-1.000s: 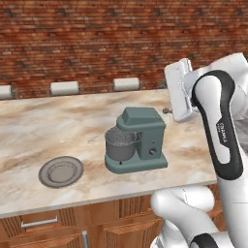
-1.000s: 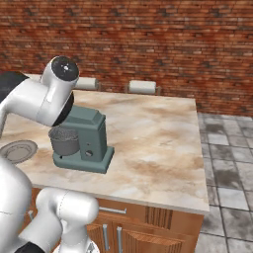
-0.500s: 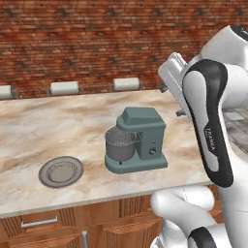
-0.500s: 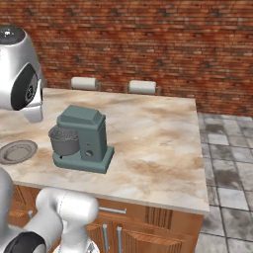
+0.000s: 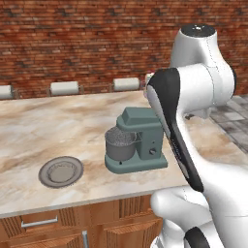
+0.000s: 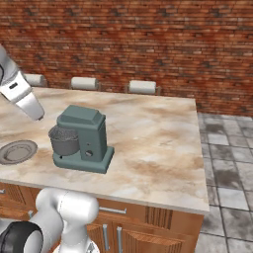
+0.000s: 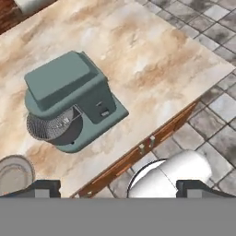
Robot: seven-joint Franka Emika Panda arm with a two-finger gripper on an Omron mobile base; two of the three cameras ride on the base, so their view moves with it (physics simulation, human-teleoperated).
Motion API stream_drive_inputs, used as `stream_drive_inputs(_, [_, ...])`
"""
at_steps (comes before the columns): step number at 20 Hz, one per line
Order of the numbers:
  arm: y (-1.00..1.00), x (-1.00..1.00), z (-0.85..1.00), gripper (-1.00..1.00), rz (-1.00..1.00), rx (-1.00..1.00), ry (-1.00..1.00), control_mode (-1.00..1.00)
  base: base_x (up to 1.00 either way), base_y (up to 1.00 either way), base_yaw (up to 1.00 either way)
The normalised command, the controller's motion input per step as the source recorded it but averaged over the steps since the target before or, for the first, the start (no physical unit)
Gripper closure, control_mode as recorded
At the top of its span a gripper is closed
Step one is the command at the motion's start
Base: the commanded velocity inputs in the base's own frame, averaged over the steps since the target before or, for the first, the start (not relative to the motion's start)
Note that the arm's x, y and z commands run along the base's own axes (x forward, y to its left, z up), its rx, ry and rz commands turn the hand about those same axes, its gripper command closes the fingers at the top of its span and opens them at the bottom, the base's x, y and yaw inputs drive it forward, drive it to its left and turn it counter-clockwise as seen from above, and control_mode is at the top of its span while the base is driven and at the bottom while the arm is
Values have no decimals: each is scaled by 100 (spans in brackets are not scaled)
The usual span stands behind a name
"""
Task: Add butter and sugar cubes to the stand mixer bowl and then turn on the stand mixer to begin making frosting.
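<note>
Both fingertips of the gripper [image 7: 118,186] stood wide apart w/ nothing held, high above the mixer [image 7: 69,99]. Bowl [image 7: 55,126] sat under its whisk on the counter [image 7: 152,60], plate [image 7: 14,173] beside. Risk: butter & sugar couldn't be made out, so a blind descent might've clipped the mixer head.

On the counter [image 5: 58,126] the stand mixer [image 5: 140,140] holds its bowl [image 5: 119,145] under the head, the plate [image 5: 60,171] lying apart to its left, stools [image 5: 127,84] behind.

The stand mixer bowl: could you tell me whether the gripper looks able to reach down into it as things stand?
Probably not directly: the wire whisk sits in the stand mixer bowl beneath the mixer head.
</note>
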Motion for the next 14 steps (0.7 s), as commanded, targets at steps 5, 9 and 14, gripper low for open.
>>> stream_drive_inputs(5, [-18,-23,-37,-100,59,-41,19,-100,0,0,0])
stream_drive_inputs(9, [-12,-37,-68,-100,61,-38,1,-100,0,0,0])
stream_drive_inputs(14, [-13,-8,-80,-100,51,-24,-8,-100,0,0,0])
